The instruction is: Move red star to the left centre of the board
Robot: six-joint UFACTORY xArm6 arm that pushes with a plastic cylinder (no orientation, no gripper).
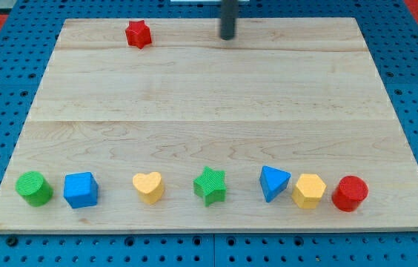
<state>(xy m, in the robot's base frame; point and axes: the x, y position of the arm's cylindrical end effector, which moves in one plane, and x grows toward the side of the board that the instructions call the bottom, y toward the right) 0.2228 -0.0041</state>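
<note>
Item under inspection: the red star (138, 33) sits near the top edge of the wooden board (209, 111), left of the board's middle and well clear of every other block. Your tip (227, 36) stands at the same top edge, to the view's right of the star, apart from it and touching nothing. You have no claw to report as parted or closed; the arm ends in a plain rod.

Handling, as judged: the star looks small, rigid and light, and the board smooth, so it should slide readily. Its points give uneven faces; a push off its middle will likely spin it rather than carry it. There is nothing to grasp, so contact its upper right side, aimed through its centre, to drive it down and toward the view's left.

Along the bottom edge stand a green cylinder (34, 188), blue cube (81, 190), yellow heart (148, 187), green star (210, 185), blue triangle (273, 182), yellow hexagon (309, 190) and red cylinder (350, 193), all well away from the intended path.
</note>
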